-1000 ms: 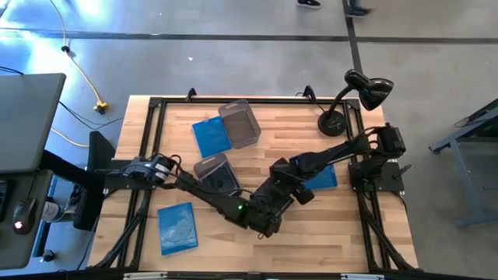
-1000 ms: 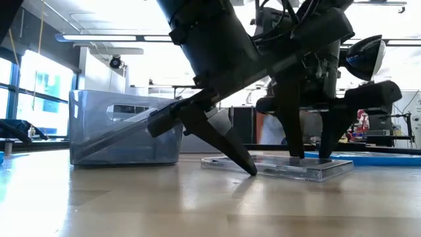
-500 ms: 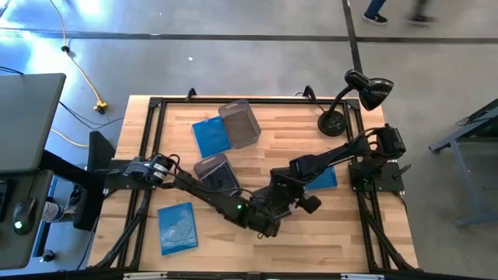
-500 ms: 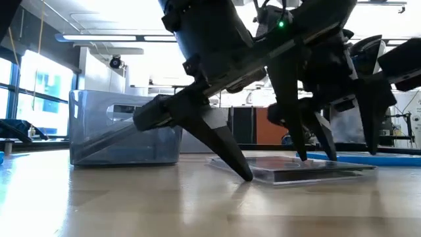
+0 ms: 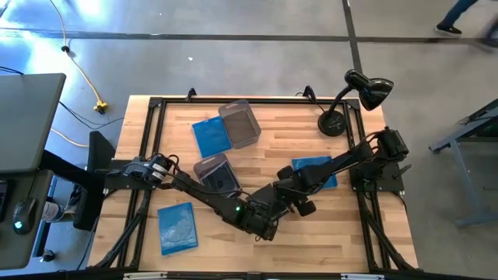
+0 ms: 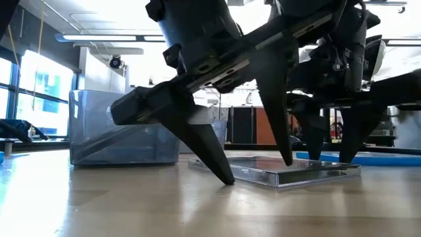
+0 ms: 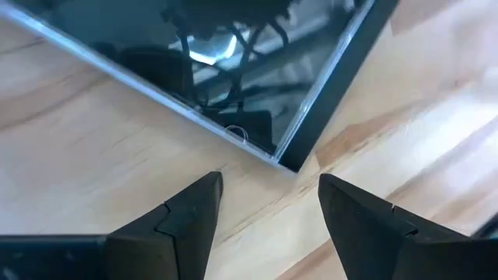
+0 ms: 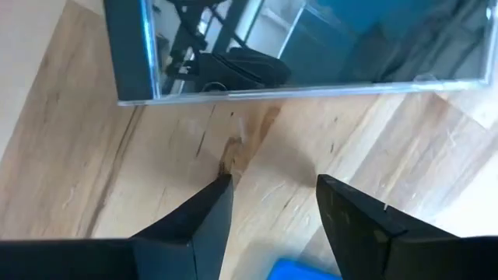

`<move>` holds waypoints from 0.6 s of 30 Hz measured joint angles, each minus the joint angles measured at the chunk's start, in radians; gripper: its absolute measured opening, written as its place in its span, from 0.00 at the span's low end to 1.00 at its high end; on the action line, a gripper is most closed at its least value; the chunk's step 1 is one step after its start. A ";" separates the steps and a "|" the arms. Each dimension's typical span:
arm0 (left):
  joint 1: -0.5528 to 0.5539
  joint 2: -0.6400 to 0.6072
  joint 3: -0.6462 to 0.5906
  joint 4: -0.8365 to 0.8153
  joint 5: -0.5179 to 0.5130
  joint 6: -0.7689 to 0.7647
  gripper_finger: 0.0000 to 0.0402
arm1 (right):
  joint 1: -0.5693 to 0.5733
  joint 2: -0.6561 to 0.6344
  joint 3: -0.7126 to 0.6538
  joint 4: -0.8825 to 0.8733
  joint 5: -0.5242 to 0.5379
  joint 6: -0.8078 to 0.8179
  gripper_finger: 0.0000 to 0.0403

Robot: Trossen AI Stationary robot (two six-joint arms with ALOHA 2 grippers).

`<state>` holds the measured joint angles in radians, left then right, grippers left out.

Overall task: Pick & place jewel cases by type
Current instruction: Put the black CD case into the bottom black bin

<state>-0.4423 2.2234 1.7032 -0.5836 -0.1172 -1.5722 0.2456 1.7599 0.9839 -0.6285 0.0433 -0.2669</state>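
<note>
A dark jewel case (image 6: 309, 172) with a glossy black face (image 7: 194, 62) lies flat on the wood at the table's middle. My left gripper (image 7: 268, 183) is open and low over the table (image 5: 261, 225). Its fingertips stand on either side of the case's near corner (image 7: 288, 163) with wood showing between. My right gripper (image 8: 272, 183) is open too, just right of the case (image 5: 299, 201), facing its straight edge (image 8: 311, 89) across a strip of bare wood. Three translucent blue cases lie flat: one beside the right gripper (image 5: 315, 167), one far left (image 5: 210, 136), one near left (image 5: 177, 227).
Two smoky-grey tubs stand on the table: one at the far middle (image 5: 239, 123), one at the left arm's side (image 5: 216, 173), also in the low view (image 6: 125, 128). A black desk lamp (image 5: 350, 101) stands at the far right corner. A black frame (image 5: 156, 105) rims the table.
My right gripper has moved only a little, and its fingers now stand beside the case. The case has shifted slightly on the wood, staying flat. My left gripper has stayed at the case's near corner.
</note>
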 joint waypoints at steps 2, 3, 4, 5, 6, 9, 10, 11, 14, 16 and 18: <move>-0.009 0.000 -0.002 0.012 -0.068 -0.042 0.55 | -0.005 -0.001 -0.010 0.043 -0.057 -0.012 0.46; -0.010 0.001 -0.002 0.017 -0.101 -0.060 0.55 | -0.007 -0.001 -0.017 0.060 -0.083 -0.014 0.46; -0.014 0.001 -0.003 0.020 -0.121 -0.084 0.55 | -0.008 -0.002 -0.022 0.073 -0.095 -0.013 0.46; -0.019 0.001 -0.004 0.020 -0.126 -0.112 0.55 | -0.007 -0.003 -0.025 0.082 -0.093 -0.014 0.46; -0.020 0.006 -0.003 0.020 -0.140 -0.142 0.55 | -0.003 -0.003 -0.027 0.088 -0.084 -0.020 0.46; -0.047 0.017 -0.002 0.020 -0.228 -0.248 0.55 | 0.001 -0.003 -0.031 0.095 -0.061 -0.033 0.46; -0.053 0.027 -0.001 0.027 -0.261 -0.277 0.55 | 0.001 -0.003 -0.032 0.097 -0.062 -0.033 0.46; -0.059 0.042 -0.001 0.038 -0.292 -0.308 0.55 | 0.001 -0.003 -0.032 0.100 -0.069 -0.033 0.46; -0.070 0.049 -0.001 0.059 -0.398 -0.381 0.55 | -0.001 -0.003 -0.034 0.126 -0.100 -0.054 0.46; -0.068 0.050 -0.001 0.066 -0.425 -0.399 0.55 | 0.004 -0.001 -0.034 0.166 -0.114 -0.058 0.46; -0.066 0.051 -0.001 0.068 -0.456 -0.403 0.55 | 0.009 0.002 -0.033 0.200 -0.120 -0.057 0.46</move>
<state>-0.5079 2.2745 1.7021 -0.5156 -0.5729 -1.9748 0.2542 1.7618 0.9512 -0.4287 -0.0772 -0.3242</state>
